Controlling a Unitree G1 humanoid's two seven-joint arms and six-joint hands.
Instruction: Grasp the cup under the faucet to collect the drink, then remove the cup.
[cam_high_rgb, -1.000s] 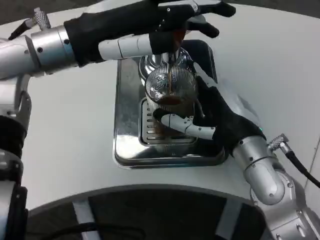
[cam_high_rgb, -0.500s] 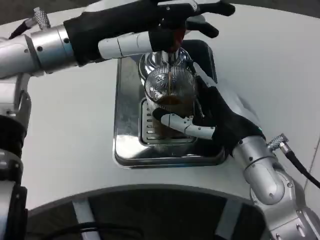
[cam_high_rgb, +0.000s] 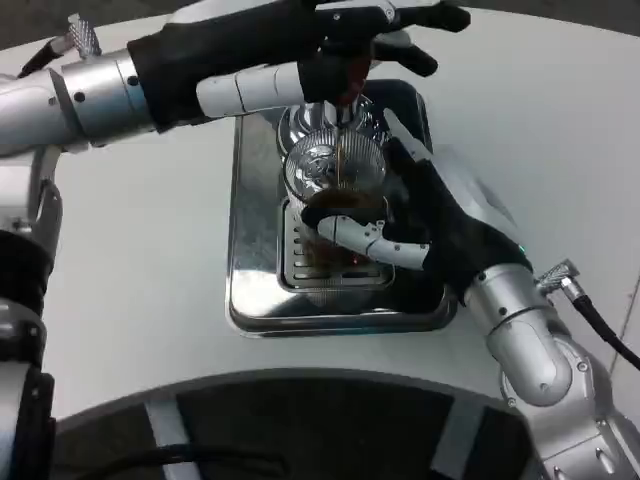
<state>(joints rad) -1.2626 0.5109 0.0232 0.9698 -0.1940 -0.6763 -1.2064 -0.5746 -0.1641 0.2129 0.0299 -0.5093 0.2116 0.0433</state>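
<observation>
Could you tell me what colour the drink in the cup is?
Dark brown, seen through the clear ribbed cup in the head view.

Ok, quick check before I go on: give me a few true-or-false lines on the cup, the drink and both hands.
1. The right hand grips the glass cup. True.
2. The cup lies tipped over on the white table. False: it stands upright above the metal drip tray.
3. Dark drink is in the cup. True.
4. The left hand rests flat on the table. False: it is up at the faucet above the cup.
</observation>
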